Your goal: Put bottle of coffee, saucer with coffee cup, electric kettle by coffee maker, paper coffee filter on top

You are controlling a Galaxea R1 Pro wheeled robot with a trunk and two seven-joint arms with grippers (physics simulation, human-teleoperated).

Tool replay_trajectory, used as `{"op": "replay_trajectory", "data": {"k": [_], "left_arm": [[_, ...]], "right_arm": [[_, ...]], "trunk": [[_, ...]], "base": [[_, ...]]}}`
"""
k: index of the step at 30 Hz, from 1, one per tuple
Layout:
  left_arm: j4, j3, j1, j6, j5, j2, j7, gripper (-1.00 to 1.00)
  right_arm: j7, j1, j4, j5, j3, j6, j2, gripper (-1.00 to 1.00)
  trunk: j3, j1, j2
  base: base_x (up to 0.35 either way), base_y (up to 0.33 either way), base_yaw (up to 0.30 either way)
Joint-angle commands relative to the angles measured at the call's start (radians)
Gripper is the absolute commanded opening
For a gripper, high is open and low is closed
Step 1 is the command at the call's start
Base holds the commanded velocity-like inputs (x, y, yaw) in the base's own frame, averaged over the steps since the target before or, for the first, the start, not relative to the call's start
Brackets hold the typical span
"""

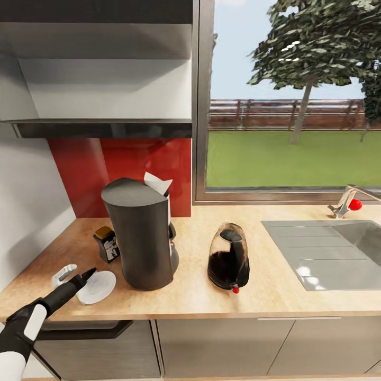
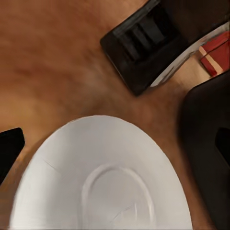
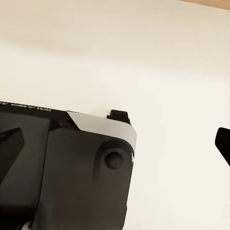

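Observation:
The coffee maker [image 1: 140,235] stands on the kitchen countertop [image 1: 275,296] with the white paper coffee filter [image 1: 157,185] on its top. The bottle of coffee [image 1: 107,244] stands just left of it, also in the left wrist view [image 2: 143,45]. The saucer [image 1: 99,287] lies front left of the coffee maker. My left gripper [image 1: 86,277] hovers open over the saucer's far edge, holding nothing. The white coffee cup [image 1: 63,274] rests on the wood just left of the saucer. The electric kettle [image 1: 228,258] stands to the coffee maker's right. My right gripper [image 3: 115,143] is open and empty.
A steel sink [image 1: 328,254] with a tap [image 1: 346,201] fills the counter's right end. The black kitchen shelf [image 1: 100,127] hangs above the coffee maker, beside a window. A wall bounds the counter at the left. In the right wrist view lie the robot's dark base [image 3: 72,167] and pale floor.

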Motion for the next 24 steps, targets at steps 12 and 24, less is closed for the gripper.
{"op": "replay_trajectory", "data": {"k": [12, 24], "left_arm": [[-0.203, 0.005, -0.010, 0.013, 0.020, 0.003, -0.001, 1.00], [-0.236, 0.005, -0.011, 0.015, 0.022, 0.002, -0.004, 1.00]], "right_arm": [[-0.004, 0.000, -0.002, -0.008, 0.008, 0.006, 0.000, 1.00], [-0.003, 0.000, -0.002, -0.009, 0.006, 0.006, 0.001, 1.00]], "trunk": [[-0.002, 0.001, -0.002], [-0.002, 0.001, -0.002]], "base": [[0.000, 0.000, 0.000], [-0.140, 0.085, 0.000]]}}
